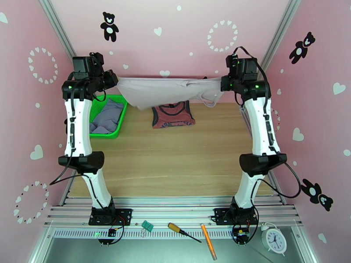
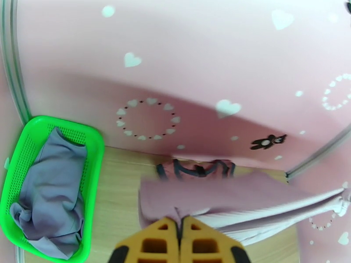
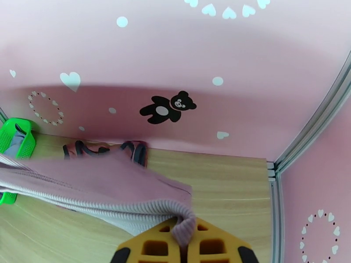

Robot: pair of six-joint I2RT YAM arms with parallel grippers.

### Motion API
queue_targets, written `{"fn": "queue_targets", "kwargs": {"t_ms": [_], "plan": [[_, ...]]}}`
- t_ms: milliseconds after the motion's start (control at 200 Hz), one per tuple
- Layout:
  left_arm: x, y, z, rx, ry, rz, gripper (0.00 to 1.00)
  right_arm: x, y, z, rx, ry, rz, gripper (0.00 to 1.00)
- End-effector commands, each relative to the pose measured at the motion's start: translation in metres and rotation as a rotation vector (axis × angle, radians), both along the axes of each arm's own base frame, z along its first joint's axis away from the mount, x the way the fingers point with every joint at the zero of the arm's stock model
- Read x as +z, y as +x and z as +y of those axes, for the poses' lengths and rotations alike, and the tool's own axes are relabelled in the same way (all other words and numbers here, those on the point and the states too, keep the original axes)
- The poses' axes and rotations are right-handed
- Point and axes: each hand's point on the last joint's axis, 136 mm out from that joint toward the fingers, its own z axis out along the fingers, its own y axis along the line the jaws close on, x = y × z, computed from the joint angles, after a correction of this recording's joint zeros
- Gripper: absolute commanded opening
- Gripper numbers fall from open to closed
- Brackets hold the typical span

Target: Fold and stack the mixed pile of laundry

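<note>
Pale lilac shirt [image 1: 166,92], ribbed at the hem, hangs stretched between left gripper [image 2: 180,222] and right gripper [image 3: 188,229], both clamped on its edge, over the wooden table [image 1: 175,163]. Rust-red top [image 1: 173,115] lies flat below; blue-grey piece [image 1: 107,117] crumpled in mesh basket [image 1: 105,136].

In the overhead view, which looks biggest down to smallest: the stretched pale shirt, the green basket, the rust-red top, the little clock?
1. pale shirt, though it hangs raised, nearer the camera
2. green basket, one side hidden
3. rust-red top, partly hidden by the shirt
4. alarm clock
</note>
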Motion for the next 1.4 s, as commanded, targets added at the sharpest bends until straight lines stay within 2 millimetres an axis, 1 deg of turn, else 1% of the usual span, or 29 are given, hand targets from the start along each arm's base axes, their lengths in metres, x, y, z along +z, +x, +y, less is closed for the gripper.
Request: {"fn": "queue_targets", "kwargs": {"t_ms": [0, 20, 35, 60, 75, 80, 110, 125, 150, 170, 180, 225, 305, 325, 345, 360, 375, 395, 466, 551, 646, 731, 841, 976, 1096, 1176, 1221, 1291, 1397], "plan": [[0.004, -0.033, -0.002, -0.029, 0.002, -0.033, 0.00, -0.026, -0.020, -0.010, -0.013, -0.011, 0.036, 0.00], [-0.009, -0.034, -0.004, -0.037, -0.006, -0.015, 0.00, -0.035, -0.023, -0.009, -0.006, -0.010, 0.044, 0.00], [-0.008, -0.041, -0.006, -0.041, -0.012, -0.029, 0.00, -0.040, -0.025, -0.008, 0.000, -0.008, 0.045, 0.00], [-0.027, -0.046, -0.009, -0.044, -0.021, -0.006, 0.00, -0.055, -0.030, -0.007, 0.008, -0.003, 0.063, 0.00], [-0.043, -0.049, -0.010, -0.041, -0.027, 0.022, 0.00, -0.064, -0.032, -0.006, 0.016, 0.002, 0.073, 0.00], [-0.042, -0.051, -0.011, -0.041, -0.028, 0.015, 0.00, -0.067, -0.034, -0.006, 0.018, 0.005, 0.076, 0.00], [-0.073, -0.059, -0.012, -0.030, -0.037, 0.060, 0.00, -0.083, -0.039, -0.002, 0.036, 0.019, 0.092, 0.00], [-0.081, -0.065, -0.012, -0.023, -0.043, 0.068, 0.00, -0.093, -0.043, 0.000, 0.044, 0.030, 0.109, 0.00], [-0.109, -0.073, -0.012, -0.007, -0.051, 0.110, 0.00, -0.108, -0.049, 0.004, 0.063, 0.051, 0.126, 0.00], [-0.121, -0.081, -0.010, 0.011, -0.057, 0.121, 0.00, -0.123, -0.054, 0.009, 0.079, 0.070, 0.148, 0.00], [-0.134, -0.085, -0.010, 0.021, -0.065, 0.146, 0.00, -0.131, -0.058, 0.011, 0.088, 0.081, 0.162, 0.00], [-0.178, -0.105, -0.002, 0.090, -0.091, 0.215, 0.00, -0.162, -0.071, 0.021, 0.123, 0.130, 0.202, 0.00], [-0.243, -0.144, 0.009, 0.225, -0.158, 0.308, 0.00, -0.215, -0.098, 0.038, 0.153, 0.190, 0.269, 0.00], [-0.250, -0.152, 0.011, 0.246, -0.176, 0.309, 0.00, -0.228, -0.105, 0.041, 0.153, 0.197, 0.287, 0.00], [-0.266, -0.160, 0.012, 0.266, -0.186, 0.333, 0.00, -0.240, -0.112, 0.044, 0.152, 0.204, 0.303, 0.00], [-0.267, -0.164, 0.014, 0.283, -0.199, 0.331, 0.00, -0.246, -0.117, 0.048, 0.154, 0.210, 0.308, 0.00], [-0.286, -0.173, 0.015, 0.302, -0.202, 0.369, 0.00, -0.256, -0.122, 0.051, 0.157, 0.213, 0.322, 0.00], [-0.297, -0.180, 0.016, 0.318, -0.206, 0.388, 0.00, -0.267, -0.129, 0.055, 0.159, 0.218, 0.339, 0.00], [-0.324, -0.200, 0.025, 0.383, -0.193, 0.431, 0.00, -0.299, -0.151, 0.069, 0.169, 0.220, 0.395, 0.00], [-0.339, -0.215, 0.036, 0.455, -0.169, 0.439, 0.00, -0.326, -0.172, 0.081, 0.173, 0.197, 0.456, 0.00], [-0.340, -0.223, 0.048, 0.522, -0.152, 0.413, 0.00, -0.343, -0.187, 0.086, 0.176, 0.159, 0.502, 0.00], [-0.338, -0.230, 0.056, 0.564, -0.131, 0.399, 0.00, -0.348, -0.195, 0.087, 0.173, 0.138, 0.526, 0.00], [-0.338, -0.238, 0.064, 0.604, -0.113, 0.396, 0.00, -0.346, -0.204, 0.086, 0.171, 0.121, 0.542, 0.00], [-0.338, -0.249, 0.067, 0.631, -0.123, 0.377, 0.00, -0.346, -0.217, 0.078, 0.142, 0.099, 0.593, 0.00], [-0.350, -0.258, 0.070, 0.651, -0.121, 0.389, 0.00, -0.356, -0.229, 0.076, 0.134, 0.097, 0.671, 0.00], [-0.360, -0.262, 0.069, 0.656, -0.127, 0.408, 0.00, -0.365, -0.237, 0.086, 0.170, 0.134, 0.733, 0.00], [-0.366, -0.263, 0.068, 0.654, -0.132, 0.418, 0.00, -0.369, -0.243, 0.093, 0.200, 0.151, 0.766, 0.09], [-0.372, -0.264, 0.066, 0.649, -0.147, 0.428, 0.00, -0.371, -0.251, 0.101, 0.229, 0.156, 0.803, 0.30], [-0.375, -0.264, 0.064, 0.647, -0.156, 0.434, 0.00, -0.356, -0.249, 0.096, 0.203, 0.125, 0.790, 0.51]]}}
